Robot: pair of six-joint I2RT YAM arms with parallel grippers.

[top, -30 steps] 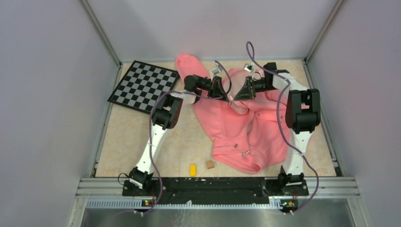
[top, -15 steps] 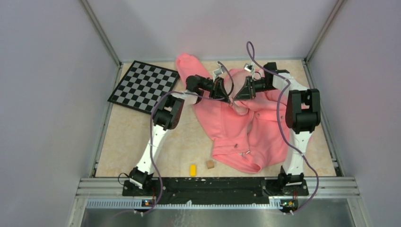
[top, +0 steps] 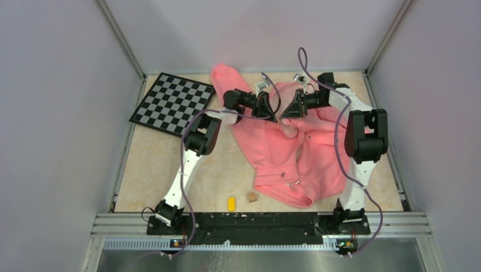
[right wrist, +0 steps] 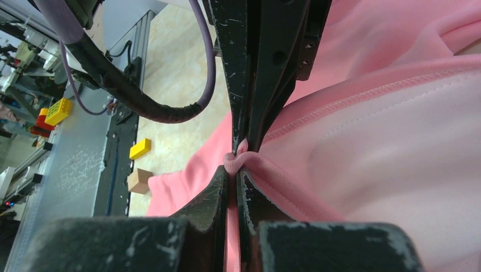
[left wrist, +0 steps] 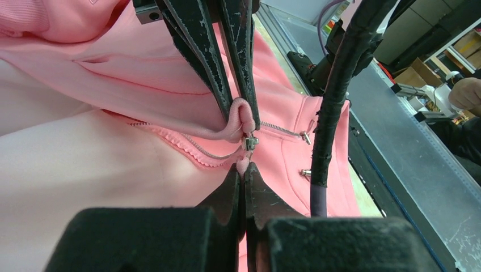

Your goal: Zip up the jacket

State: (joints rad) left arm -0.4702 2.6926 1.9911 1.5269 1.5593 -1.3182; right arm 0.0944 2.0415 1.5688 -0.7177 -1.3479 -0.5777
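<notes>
We keep left tool and right tool clenched on the salmon-pink soft fleece jacket; both drifted slightly, zipper still open.

bright, even, diffuse light
shadows faint; wrist views blur close up, and the jacket looks washed pale there.

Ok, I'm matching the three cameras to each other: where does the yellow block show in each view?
Top external: yellow block on the table, by its near edge, left of the brown block.
Left wrist: not in it.
Right wrist: left of centre, just above the brown block.
Shared landmark: the jacket, seen in all three.
</notes>
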